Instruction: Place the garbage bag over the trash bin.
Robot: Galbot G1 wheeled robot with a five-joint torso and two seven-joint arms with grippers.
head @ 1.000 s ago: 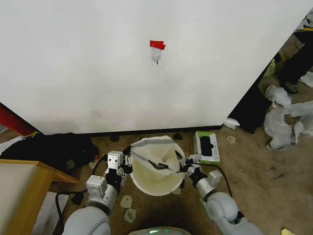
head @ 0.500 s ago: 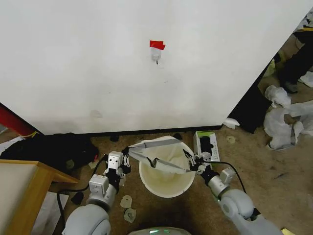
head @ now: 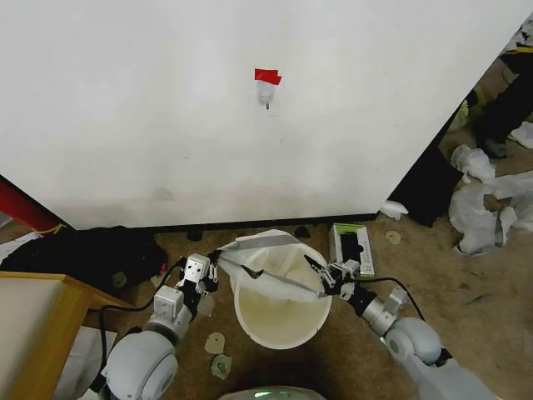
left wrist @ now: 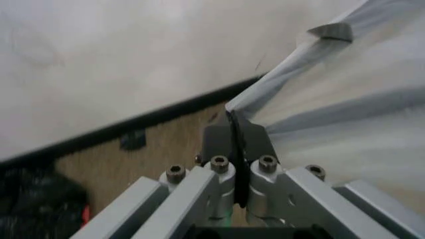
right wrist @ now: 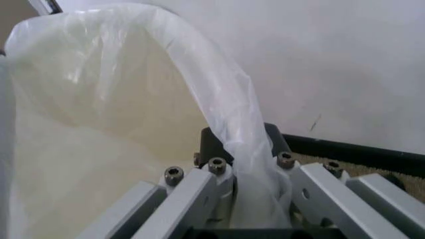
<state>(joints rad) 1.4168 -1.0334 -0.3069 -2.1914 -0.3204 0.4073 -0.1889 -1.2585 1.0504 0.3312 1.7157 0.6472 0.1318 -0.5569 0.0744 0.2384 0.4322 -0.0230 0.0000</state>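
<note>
The trash bin (head: pixel 287 329), a round cream-white bucket, stands on the brown floor close to the wall. The garbage bag (head: pixel 265 250), thin translucent white film, is stretched above the bin's mouth between both grippers. My left gripper (head: pixel 216 262) is shut on the bag's left edge, just left of the bin. My right gripper (head: pixel 318 273) is shut on the bag's right edge, over the bin's right rim. In the left wrist view, the gripper (left wrist: pixel 232 119) pinches the bag (left wrist: pixel 332 94). In the right wrist view, the bag (right wrist: pixel 133 74) runs into the shut gripper (right wrist: pixel 242 149).
A green and white box (head: pixel 351 248) lies right of the bin by the wall. Black bags (head: pixel 92 254) and a wooden table corner (head: pixel 50 312) sit at the left. Heaps of white plastic sheeting (head: pixel 487 204) lie at the far right. Paper scraps (head: pixel 218 354) dot the floor.
My right gripper has pulled its edge of the bag to the right, so the mouth is stretched wider. The bin now sits a little farther right and nearer. The left gripper moved down.
</note>
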